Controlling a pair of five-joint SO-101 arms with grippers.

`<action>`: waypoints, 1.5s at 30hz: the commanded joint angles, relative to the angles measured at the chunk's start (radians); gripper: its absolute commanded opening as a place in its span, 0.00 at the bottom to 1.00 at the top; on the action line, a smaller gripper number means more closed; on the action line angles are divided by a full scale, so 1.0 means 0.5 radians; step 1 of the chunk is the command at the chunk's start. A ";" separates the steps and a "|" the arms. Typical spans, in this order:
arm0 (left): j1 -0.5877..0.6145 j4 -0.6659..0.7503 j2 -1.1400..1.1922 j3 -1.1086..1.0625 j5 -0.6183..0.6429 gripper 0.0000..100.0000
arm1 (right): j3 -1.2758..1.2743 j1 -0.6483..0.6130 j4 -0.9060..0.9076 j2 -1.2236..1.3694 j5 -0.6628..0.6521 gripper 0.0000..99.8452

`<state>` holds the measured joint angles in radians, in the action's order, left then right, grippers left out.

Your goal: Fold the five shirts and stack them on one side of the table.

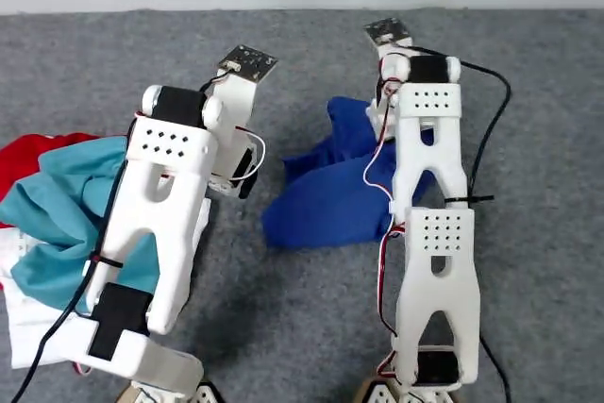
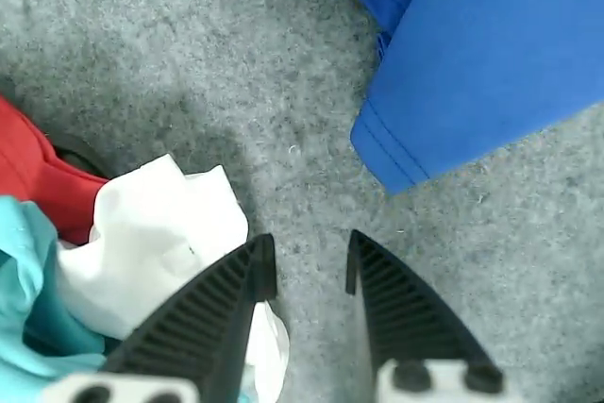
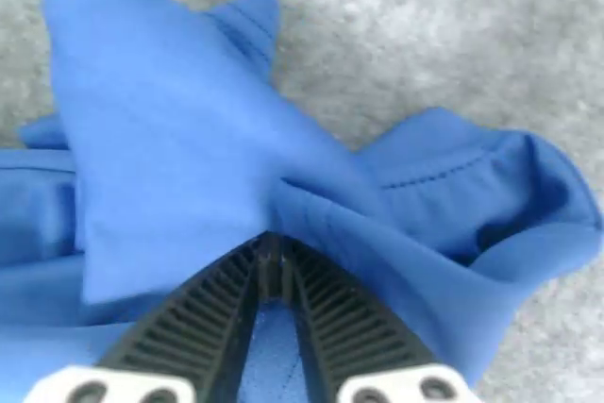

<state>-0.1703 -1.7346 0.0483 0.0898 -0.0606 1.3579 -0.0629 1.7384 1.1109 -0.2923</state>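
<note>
right pincer clamped on a fold of blue shirt, frame centre, likely to lift and spread it. left pincer narrowly apart, empty, over surface beside shirt pile at left.

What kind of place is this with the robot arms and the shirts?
Probably a robot test bench: the left arm and right arm sit at a grey fuzzy table, with a blue shirt and a teal shirt for folding practice.

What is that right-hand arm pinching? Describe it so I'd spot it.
On the grey carpeted table, look beneath the right arm. A crumpled blue cloth shirt lies there, the only blue one, apart from the red, teal and white heap.
</note>
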 commanded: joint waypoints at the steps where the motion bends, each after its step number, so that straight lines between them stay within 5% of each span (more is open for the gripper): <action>1: 0.015 -0.040 -0.095 -0.002 0.000 0.13 | 0.169 0.011 0.109 -0.180 -0.012 0.01; 14: -0.006 -0.040 -0.095 -0.296 0.003 0.13 | 0.190 0.109 0.124 -1.066 -0.009 0.01; 20: -0.006 -0.009 -0.095 -0.311 0.003 0.13 | -0.629 0.075 0.112 -1.293 -0.006 0.02; 26: -0.006 -0.006 -0.095 -0.315 0.003 0.13 | -1.366 -0.143 -0.238 -1.042 0.110 0.15; 39: -0.006 -0.006 -0.095 -0.318 0.003 0.13 | -1.000 0.063 -0.493 -0.529 0.160 0.15; 45: -0.006 -0.006 -0.095 -0.318 0.003 0.13 | -0.752 0.161 -0.330 -0.508 0.071 0.01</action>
<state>-0.1703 -1.7331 0.0483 -0.0729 -0.0606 0.8976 -0.0153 1.5313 0.8669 -0.2217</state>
